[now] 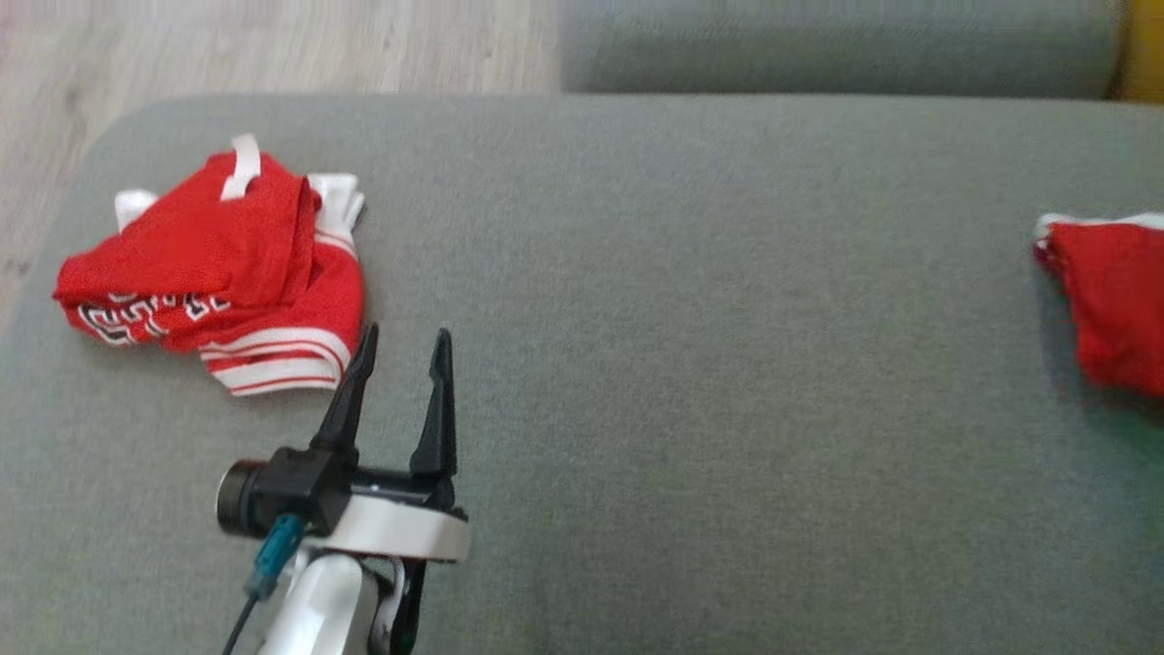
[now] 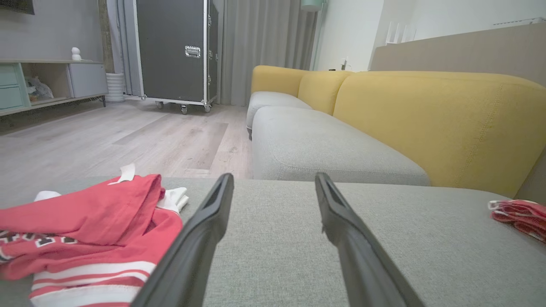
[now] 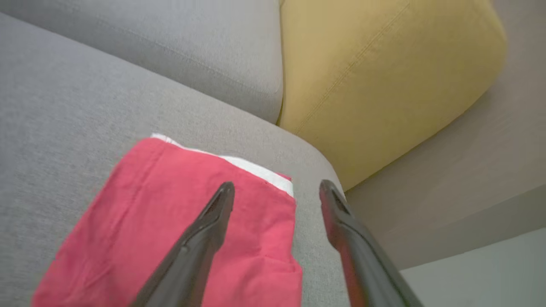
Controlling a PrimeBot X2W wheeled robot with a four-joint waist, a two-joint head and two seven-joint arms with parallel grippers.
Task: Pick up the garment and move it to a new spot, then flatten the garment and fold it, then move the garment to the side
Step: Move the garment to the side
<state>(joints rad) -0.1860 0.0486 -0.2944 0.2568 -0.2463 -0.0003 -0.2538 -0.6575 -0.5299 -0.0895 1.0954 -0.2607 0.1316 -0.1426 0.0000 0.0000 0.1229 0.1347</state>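
A folded red garment (image 1: 1109, 300) with white trim lies flat at the right edge of the grey cushion (image 1: 709, 364). In the right wrist view my right gripper (image 3: 277, 185) hovers open above the corner of this folded garment (image 3: 170, 221), with nothing between its fingers. A second red garment (image 1: 218, 264) with white stripes and lettering lies crumpled at the cushion's far left. My left gripper (image 1: 406, 337) stands open just right of that heap, fingers apart and empty. In the left wrist view the open left gripper (image 2: 274, 179) has the crumpled garment (image 2: 85, 221) on its left and the folded garment (image 2: 518, 215) far right.
A yellow sofa back (image 2: 426, 119) and another grey seat (image 2: 324, 149) stand beyond the cushion. Wooden floor (image 2: 128, 136) lies past the cushion's far-left edge, with a black wheeled case (image 2: 175, 51) and a low shelf (image 2: 51, 81) against the wall.
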